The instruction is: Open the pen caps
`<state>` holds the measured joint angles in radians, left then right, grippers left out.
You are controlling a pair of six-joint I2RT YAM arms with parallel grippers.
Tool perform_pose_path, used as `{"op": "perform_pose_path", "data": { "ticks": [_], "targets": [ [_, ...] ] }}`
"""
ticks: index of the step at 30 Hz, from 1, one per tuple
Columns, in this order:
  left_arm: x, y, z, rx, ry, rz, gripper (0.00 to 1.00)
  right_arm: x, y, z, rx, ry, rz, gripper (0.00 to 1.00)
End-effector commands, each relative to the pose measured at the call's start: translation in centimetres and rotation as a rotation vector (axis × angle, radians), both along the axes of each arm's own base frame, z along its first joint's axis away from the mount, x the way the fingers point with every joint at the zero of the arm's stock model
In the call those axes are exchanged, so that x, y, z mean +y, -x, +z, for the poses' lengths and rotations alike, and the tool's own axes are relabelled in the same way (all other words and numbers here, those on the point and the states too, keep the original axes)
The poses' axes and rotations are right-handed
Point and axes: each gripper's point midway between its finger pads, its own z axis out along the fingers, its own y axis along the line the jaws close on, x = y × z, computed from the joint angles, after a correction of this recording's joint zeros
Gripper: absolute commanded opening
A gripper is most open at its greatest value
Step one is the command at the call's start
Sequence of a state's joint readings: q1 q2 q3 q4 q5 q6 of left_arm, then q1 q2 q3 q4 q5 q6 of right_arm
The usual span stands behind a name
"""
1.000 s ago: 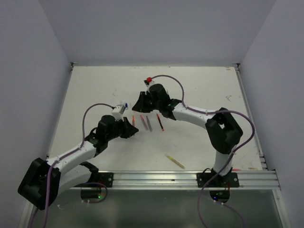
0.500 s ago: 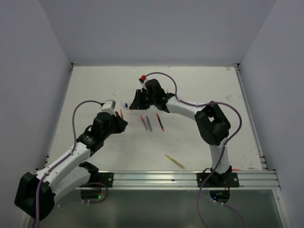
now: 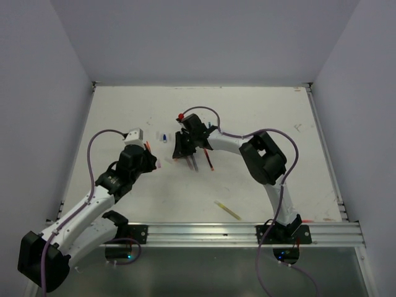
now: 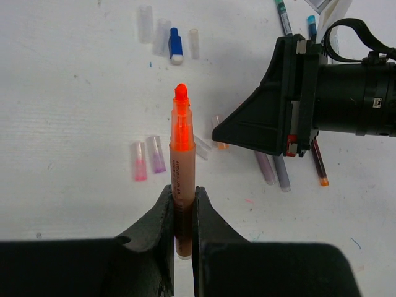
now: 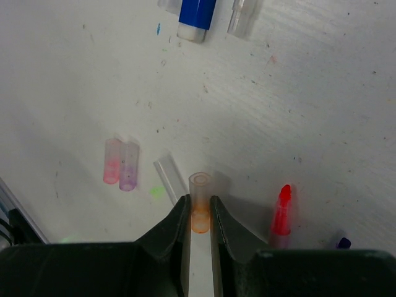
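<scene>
The left pincer (image 4: 182, 210) clamps the uncapped orange pen (image 4: 182, 154) low on its barrel. The right pincer (image 5: 199, 213) pinches the orange cap (image 5: 200, 192), seemingly just above the surface (image 5: 74, 74). Both look light, stiff and slick, so grip across the sides.

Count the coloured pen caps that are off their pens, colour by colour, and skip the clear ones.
Blue cap: 1
Pink cap: 1
Purple cap: 1
Orange cap: 1, pinched in the right gripper
Total: 4
</scene>
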<state>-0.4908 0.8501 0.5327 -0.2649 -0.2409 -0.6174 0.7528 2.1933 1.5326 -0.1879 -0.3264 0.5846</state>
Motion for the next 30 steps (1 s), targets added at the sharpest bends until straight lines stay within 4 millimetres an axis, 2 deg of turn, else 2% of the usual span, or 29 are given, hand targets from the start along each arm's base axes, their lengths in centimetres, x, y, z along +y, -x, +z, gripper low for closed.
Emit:
{"op": "perform_pose_path", "data": {
  "ticks": [1,12,17,21,25,28,30],
  "targets": [
    [0.3,-0.6,1.9,-0.050,0.017,0.026,0.00,0.6,-0.6,0.0,-0.030,0.017,0.014,0.00],
    [-0.3,-0.5,1.8,-0.043,0.032,-0.004,0.00,2.2,1.2,-0.3,-0.001,0.005,0.039,0.00],
    [-0.3,-0.3,1.7,-0.041,0.030,-0.007,0.00,3.5,2.0,-0.3,0.016,-0.018,0.050,0.04],
    [-0.3,-0.3,1.5,-0.035,0.030,-0.010,0.00,3.9,1.8,-0.5,0.017,-0.024,0.045,0.08],
    [-0.4,-0.2,1.3,-0.030,0.029,-0.019,0.00,3.8,1.8,-0.5,0.015,-0.016,0.040,0.18],
    [-0.7,-0.2,1.4,-0.031,0.038,-0.033,0.00,3.2,1.6,-0.3,0.002,0.002,0.027,0.33],
    [-1.1,-0.1,1.4,-0.029,0.046,-0.051,0.00,3.0,1.4,-0.1,-0.014,0.013,0.024,0.37]
  ]
}}
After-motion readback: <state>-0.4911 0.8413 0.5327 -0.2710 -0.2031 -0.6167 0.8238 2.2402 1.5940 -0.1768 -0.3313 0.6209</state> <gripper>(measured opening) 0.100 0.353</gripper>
